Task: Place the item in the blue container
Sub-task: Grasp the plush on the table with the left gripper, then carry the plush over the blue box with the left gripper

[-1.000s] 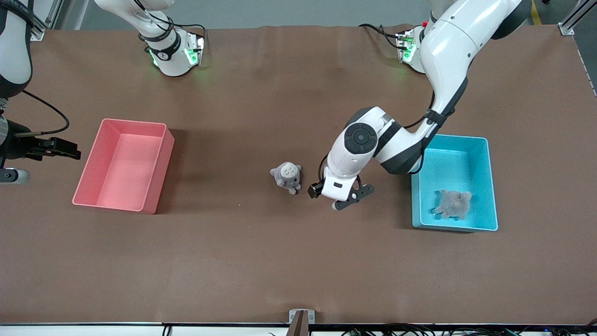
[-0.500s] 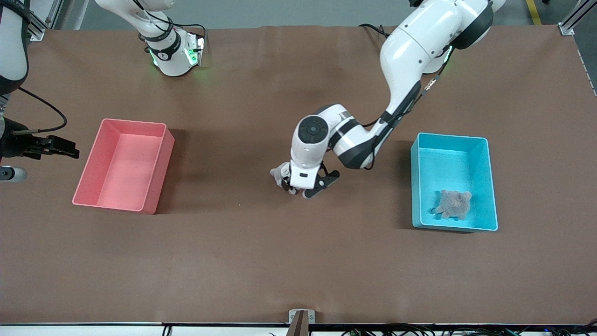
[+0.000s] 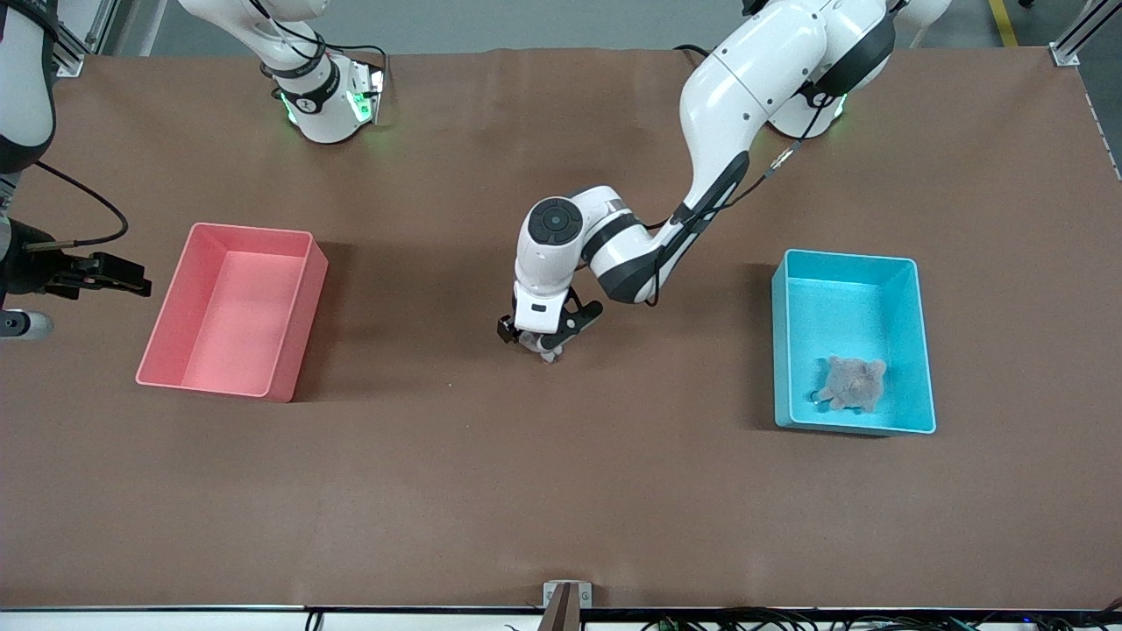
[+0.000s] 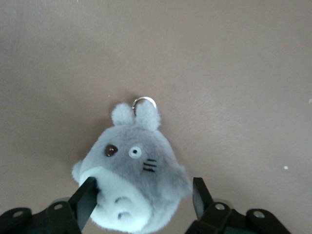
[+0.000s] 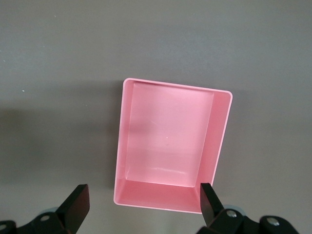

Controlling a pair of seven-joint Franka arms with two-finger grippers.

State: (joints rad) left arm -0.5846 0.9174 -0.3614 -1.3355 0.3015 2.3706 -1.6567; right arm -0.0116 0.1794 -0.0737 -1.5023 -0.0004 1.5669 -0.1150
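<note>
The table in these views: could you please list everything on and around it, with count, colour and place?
blue container: one, light blue, at the left arm's end of the table.
brown plush: one, grey-brown, in the blue container, at its end nearer the front camera.
grey plush toy: one, grey with a pale belly and a metal ring, mid-table, between the two bins.
pink bin: one, pink, at the right arm's end; nothing shows in it.
table: one, brown.
left hand: open, down around the grey plush toy, fingers on either side.
right hand: open, waiting in the air off the pink bin's end.
</note>
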